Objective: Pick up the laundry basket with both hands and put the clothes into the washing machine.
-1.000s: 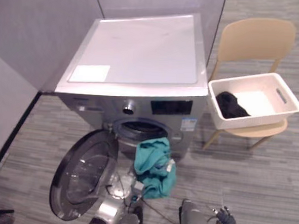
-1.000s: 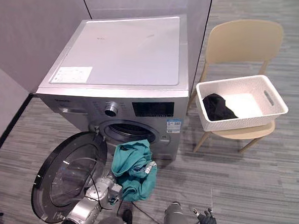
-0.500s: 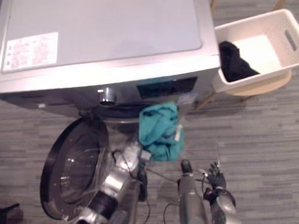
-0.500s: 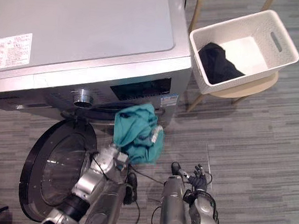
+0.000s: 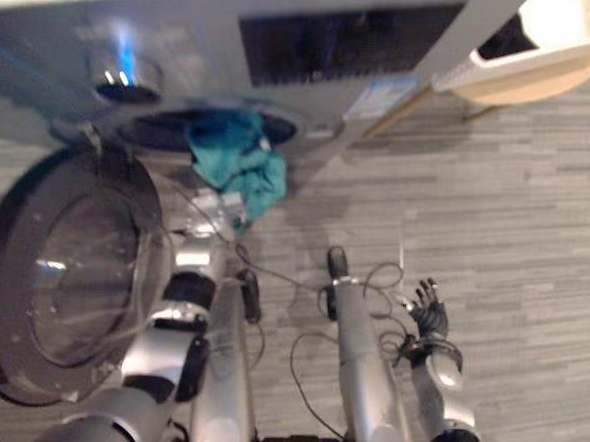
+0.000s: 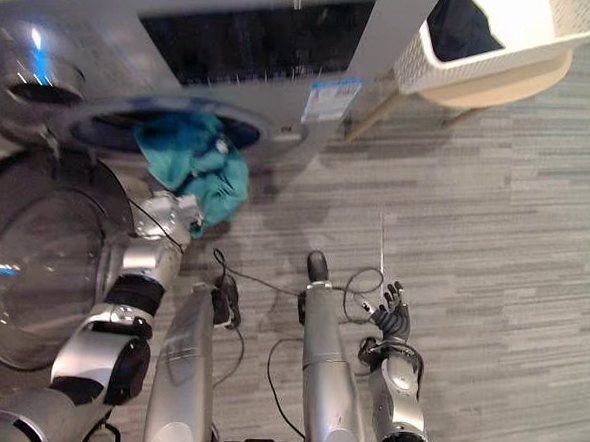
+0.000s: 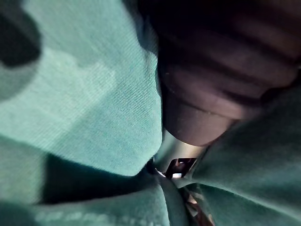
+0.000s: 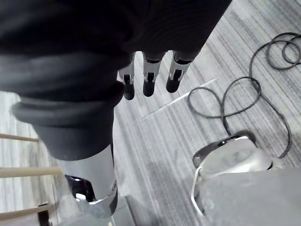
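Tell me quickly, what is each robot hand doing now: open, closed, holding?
Left robot hand: closed, holding the teal garment.
Right robot hand: open, holding nothing.

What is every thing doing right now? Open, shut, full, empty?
Door, open.
Teal cloth, bunched at the drum opening, hanging below its edge.
Basket, on the chair, dark garment inside.
Left hand, closed, holding the teal cloth.
Right hand, open, over the floor.
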Robot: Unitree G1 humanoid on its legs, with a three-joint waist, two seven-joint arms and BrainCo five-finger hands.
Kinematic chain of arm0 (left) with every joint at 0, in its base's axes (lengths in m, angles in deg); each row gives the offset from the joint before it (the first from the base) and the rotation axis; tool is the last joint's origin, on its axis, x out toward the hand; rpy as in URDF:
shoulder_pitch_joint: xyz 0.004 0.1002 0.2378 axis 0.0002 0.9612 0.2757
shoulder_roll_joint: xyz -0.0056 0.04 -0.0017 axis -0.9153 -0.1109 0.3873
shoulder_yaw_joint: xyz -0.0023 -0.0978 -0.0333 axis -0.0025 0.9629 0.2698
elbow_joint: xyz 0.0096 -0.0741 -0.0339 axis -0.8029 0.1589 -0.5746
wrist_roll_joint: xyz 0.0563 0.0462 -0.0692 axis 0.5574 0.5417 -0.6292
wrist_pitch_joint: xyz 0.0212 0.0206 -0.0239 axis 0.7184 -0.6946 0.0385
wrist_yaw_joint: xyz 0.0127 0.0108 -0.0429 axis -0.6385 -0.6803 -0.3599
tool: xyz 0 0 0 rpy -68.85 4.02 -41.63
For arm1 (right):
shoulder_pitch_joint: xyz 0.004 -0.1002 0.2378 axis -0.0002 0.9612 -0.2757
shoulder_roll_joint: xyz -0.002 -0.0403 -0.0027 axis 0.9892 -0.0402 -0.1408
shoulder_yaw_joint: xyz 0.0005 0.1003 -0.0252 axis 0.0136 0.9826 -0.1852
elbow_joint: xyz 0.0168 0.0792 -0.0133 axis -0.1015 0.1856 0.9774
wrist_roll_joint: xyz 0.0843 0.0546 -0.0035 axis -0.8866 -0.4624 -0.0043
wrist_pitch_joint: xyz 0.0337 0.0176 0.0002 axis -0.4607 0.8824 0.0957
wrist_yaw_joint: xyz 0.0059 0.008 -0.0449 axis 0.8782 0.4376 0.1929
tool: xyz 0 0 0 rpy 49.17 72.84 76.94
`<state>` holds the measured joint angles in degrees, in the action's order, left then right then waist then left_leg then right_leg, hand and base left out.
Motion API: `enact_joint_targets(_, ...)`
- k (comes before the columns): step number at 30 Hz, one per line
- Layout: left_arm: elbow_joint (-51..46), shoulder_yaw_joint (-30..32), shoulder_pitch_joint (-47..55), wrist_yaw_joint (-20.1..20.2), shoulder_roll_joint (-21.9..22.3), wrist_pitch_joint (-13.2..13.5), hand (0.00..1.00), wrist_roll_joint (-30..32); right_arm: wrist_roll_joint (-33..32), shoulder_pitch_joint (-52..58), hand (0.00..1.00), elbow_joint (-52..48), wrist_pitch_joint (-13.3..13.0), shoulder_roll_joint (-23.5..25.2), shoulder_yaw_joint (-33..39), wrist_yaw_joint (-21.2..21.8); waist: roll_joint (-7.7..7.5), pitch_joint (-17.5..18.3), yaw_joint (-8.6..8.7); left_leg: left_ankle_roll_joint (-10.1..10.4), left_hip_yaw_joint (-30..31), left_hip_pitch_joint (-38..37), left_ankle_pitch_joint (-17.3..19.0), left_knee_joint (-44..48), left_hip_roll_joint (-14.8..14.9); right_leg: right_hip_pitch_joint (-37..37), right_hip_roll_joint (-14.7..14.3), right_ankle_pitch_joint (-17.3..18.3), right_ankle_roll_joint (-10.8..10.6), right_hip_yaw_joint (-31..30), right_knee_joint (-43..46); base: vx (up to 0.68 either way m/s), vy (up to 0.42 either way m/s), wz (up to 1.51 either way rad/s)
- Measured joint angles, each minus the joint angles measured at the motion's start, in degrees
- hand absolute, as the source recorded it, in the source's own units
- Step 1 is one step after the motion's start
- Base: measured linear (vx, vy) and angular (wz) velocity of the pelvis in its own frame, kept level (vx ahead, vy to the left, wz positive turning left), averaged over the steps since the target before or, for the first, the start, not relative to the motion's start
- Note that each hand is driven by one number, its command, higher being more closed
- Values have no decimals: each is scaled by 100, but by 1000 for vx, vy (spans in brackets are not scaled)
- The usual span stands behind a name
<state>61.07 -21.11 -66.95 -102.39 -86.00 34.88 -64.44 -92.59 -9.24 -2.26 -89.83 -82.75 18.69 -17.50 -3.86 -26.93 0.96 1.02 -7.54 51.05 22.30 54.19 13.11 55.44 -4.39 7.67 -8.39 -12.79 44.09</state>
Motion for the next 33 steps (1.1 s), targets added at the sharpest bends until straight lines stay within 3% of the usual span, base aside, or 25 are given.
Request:
enact_joint_targets(3, 531, 350, -62, 4, -208, -7, 100, -132, -62, -76, 0, 9, -9, 73, -1, 1, -116, -110, -28, -8, 146, 655, 7, 435, 163, 559, -51, 6, 8, 216, 238, -184, -48, -13)
enact_joint_targets(10, 963, 283, -730, 25, -462, -143, 100, -635, -220, -169, 0, -167, -62, 67, 2, -3, -229, -173, -3, -9, 326, 1571, 1, 838, 396, 1303, -114, -338, 34, 503, 259, -54, 10, -16)
enact_joint_targets(12, 942, 222, -1349, 24, -848, -142, 100, -690, -235, -169, 0, -291, -177, 71, 0, 0, -258, -212, 11, -10, 349, 1758, -8, 893, 451, 1430, -160, -466, 46, 524, 166, -5, 52, -21)
enact_joint_targets(15, 789, 82, -2028, 32, -1355, -133, 100, -647, -269, -63, 0, -309, -245, 78, 1, 7, -265, -242, 76, -11, 407, 1868, -9, 912, 468, 1442, -164, -527, 23, 598, 66, 12, 67, -8)
enact_joint_targets(21, 645, -221, -2847, 41, -1684, -125, 100, -172, -373, 100, 0, -208, -252, 86, -5, 116, -246, -254, -67, -11, 441, 1920, -9, 919, 440, 1446, -135, -529, 22, 640, 39, 24, 63, 1)
enact_joint_targets(29, 646, -612, -3495, 46, -2093, -144, 100, -168, -498, 128, 0, -149, -252, 66, -4, 279, -216, -273, -94, 12, 430, 1931, -49, 837, 409, 1491, -117, -534, 29, 646, -11, 8, 35, 1)
enact_joint_targets(33, 645, -905, -4337, 74, -2492, -148, 100, 199, -663, 228, 0, -136, -270, 71, -2, 398, -216, -273, -103, 12, 421, 2003, -49, 855, 455, 1563, -156, -584, 85, 645, -46, 15, 43, -7)
